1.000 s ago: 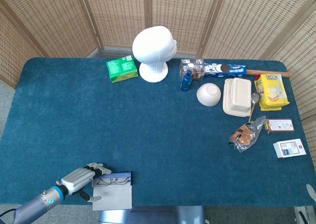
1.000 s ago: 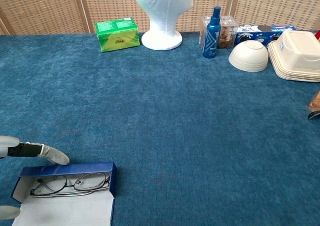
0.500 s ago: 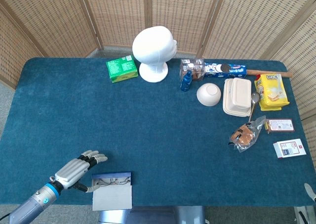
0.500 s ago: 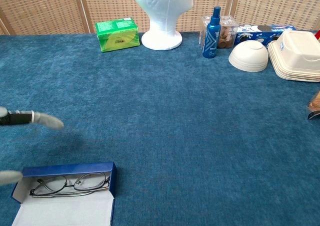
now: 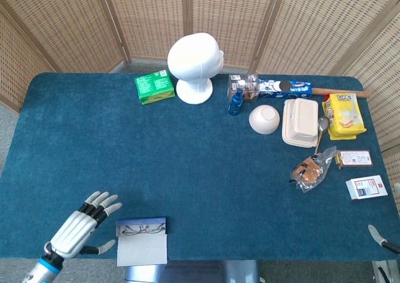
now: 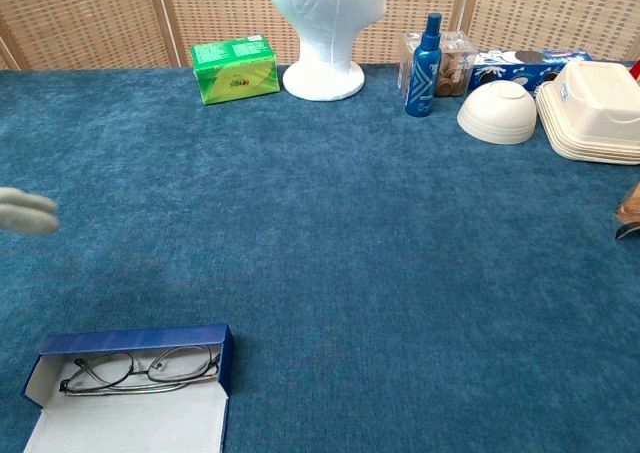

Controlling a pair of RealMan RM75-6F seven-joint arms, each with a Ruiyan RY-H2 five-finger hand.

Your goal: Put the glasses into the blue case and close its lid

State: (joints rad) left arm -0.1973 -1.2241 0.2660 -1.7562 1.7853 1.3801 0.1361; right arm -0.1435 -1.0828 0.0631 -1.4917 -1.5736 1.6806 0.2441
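The blue case lies open at the table's near left edge, its pale lid flat toward me. The thin-framed glasses lie inside it. My left hand hovers left of the case with fingers spread and nothing in it; only a blurred fingertip shows in the chest view. A bit of my right hand pokes in at the near right edge of the head view, too little to judge.
At the back stand a white mannequin head, a green box and a blue bottle. A white bowl, a foam container, snack packets and small boxes crowd the right side.
My left hand has drawn away from the case, moving left and toward me, with its fingers spreading. The right hand's tip has moved further into view at the near right edge.
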